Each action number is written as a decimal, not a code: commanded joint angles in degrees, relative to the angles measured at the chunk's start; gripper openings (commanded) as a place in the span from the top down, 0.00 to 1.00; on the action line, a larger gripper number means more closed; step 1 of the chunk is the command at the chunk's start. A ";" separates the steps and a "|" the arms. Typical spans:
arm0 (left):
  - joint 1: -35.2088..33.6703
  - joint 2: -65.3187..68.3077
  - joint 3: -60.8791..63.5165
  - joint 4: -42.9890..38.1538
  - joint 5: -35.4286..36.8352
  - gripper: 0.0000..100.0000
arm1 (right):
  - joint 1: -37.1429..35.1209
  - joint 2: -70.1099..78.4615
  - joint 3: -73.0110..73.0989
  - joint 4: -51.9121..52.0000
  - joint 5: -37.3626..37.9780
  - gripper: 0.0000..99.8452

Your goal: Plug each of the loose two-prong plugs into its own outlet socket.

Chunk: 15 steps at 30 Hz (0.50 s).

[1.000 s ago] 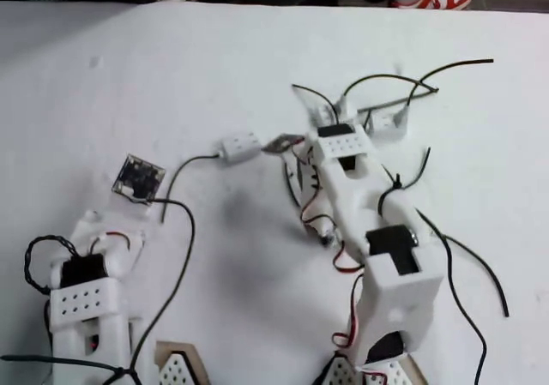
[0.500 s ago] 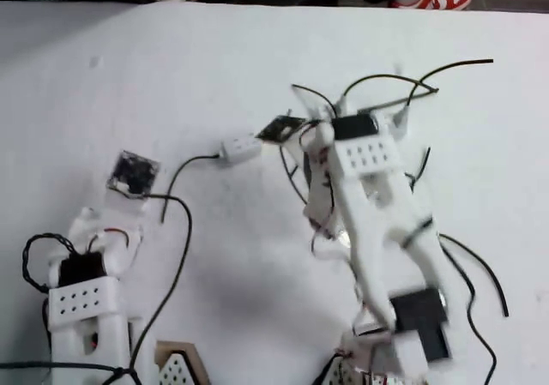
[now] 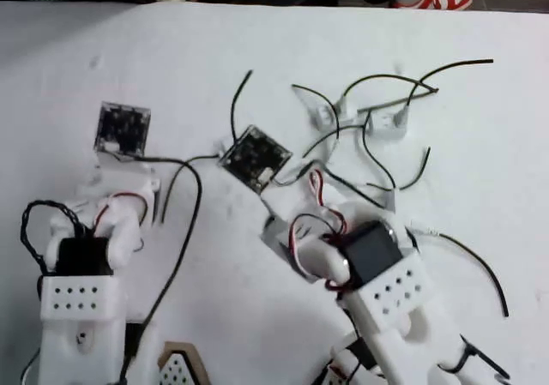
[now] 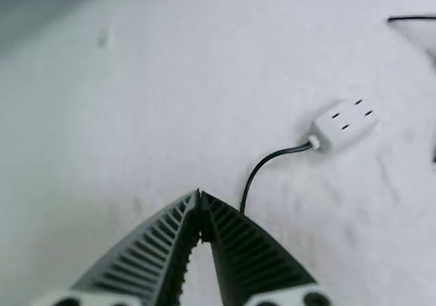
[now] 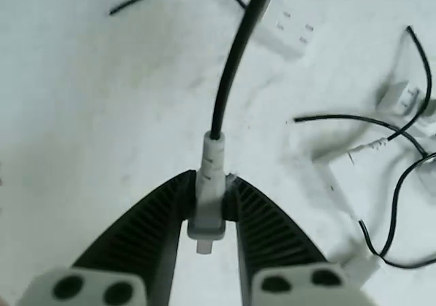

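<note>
Over the white desk (image 3: 60,68), the left gripper (image 4: 199,198) has its jaws pressed together on nothing, near a white outlet socket (image 4: 344,123) lying flat, slots up. The right gripper (image 5: 208,183) jaws pinch a white two-prong plug (image 5: 206,214), its long axis in line with the jaws and its black cord (image 5: 237,54) leading away from the wrist.

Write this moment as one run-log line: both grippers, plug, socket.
left gripper: shut, empty | right gripper: shut on plug, cord trailing | outlet socket: on table, slots bare | plug not yet inserted
</note>
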<state>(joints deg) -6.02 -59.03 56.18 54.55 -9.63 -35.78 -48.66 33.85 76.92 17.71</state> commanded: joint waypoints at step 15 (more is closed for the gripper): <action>19.47 -31.43 -4.13 11.08 6.33 0.98 | -16.13 -22.20 10.90 -11.47 -13.01 0.98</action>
<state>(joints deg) 10.24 -81.10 45.54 70.20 -1.71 -49.23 -67.03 44.22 66.64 5.14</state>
